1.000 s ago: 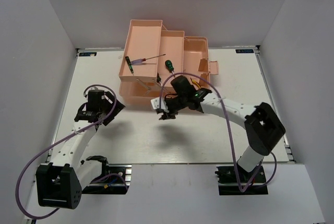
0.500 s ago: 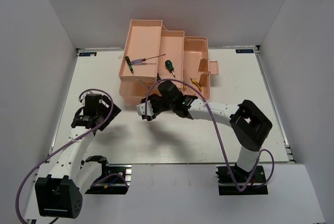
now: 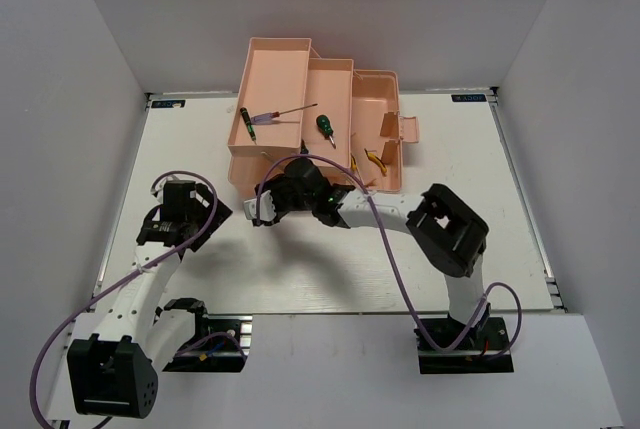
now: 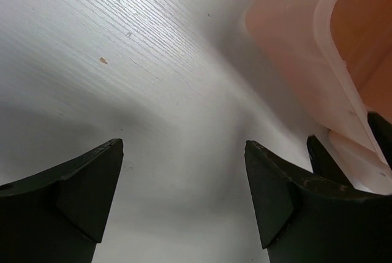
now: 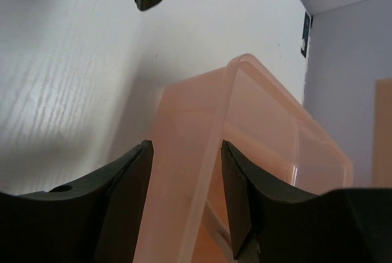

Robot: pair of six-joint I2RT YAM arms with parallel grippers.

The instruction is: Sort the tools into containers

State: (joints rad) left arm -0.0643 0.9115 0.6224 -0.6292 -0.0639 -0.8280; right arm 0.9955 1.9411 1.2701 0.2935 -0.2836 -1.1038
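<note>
from where i stand it all comes down to the near-left corner of the pink toolbox. the right gripper is stretched across the table to that corner. its fingers stand one on each side of a tray wall, with the rim running lengthwise away from them through the gap. the fingers are apart with the wall between them, but i cannot tell whether they actually pinch it. the left gripper is spread wide over bare table just left of the same corner, holding nothing. so the right arm is the nearer one. the tools i can see lie in the trays beyond: a long thin screwdriver, a stubby green one and yellow pliers. i'd guess any pull has to run along that wall, not across it.
</note>
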